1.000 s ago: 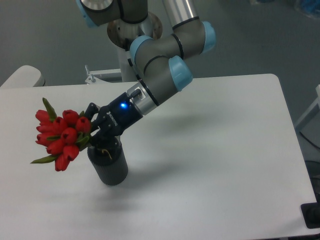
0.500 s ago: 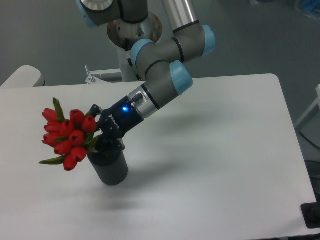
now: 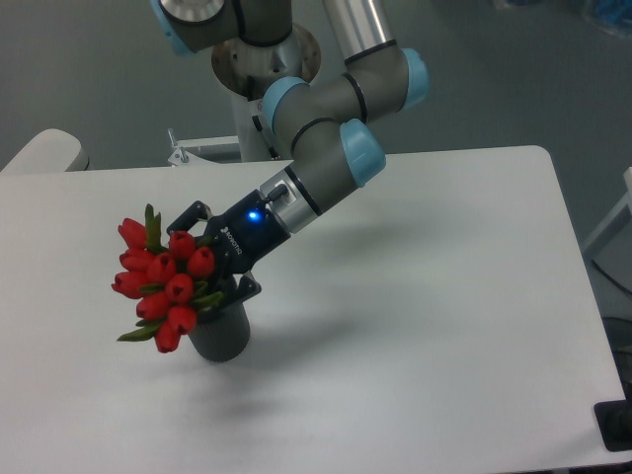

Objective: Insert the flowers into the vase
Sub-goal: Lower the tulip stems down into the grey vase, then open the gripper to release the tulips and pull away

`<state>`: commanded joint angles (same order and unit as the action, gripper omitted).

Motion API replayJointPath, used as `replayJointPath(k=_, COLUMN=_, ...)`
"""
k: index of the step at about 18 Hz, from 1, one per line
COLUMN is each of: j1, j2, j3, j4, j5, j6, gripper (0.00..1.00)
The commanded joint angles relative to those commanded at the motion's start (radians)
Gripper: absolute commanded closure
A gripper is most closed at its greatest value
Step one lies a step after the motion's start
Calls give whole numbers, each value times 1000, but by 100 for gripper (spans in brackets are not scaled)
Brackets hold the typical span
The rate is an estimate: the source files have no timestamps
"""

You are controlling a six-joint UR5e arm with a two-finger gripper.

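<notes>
- Worktop (image 3: 444, 296): carries the vase near its front-left part.
- Flowers (image 3: 163, 284): bunch tilted left over the vase mouth, buds overhanging the rim; stems hidden, so insertion depth cannot be told.
- Vase (image 3: 222, 336): upright, under the bunch.
- Pincer (image 3: 219, 269): opening to let go of the flowers; release is under way.

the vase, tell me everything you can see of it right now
The vase is a short dark grey cylinder with a matte look, standing upright on the white table. Its mouth and upper part are hidden behind the red tulips and the gripper, which is letting go of the bunch over it. Whether the stems are inside cannot be seen.
</notes>
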<state>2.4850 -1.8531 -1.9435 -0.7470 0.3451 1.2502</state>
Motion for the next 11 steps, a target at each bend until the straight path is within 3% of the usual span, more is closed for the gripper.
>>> replayJointPath(k=5, j1=25, j2=9, j3=-18, j4=5, j5=3, j6=12, gripper=1)
replayJointPath(k=11, j1=40, j2=12, j3=-18, j4=5, j5=29, j6=15, gripper=0)
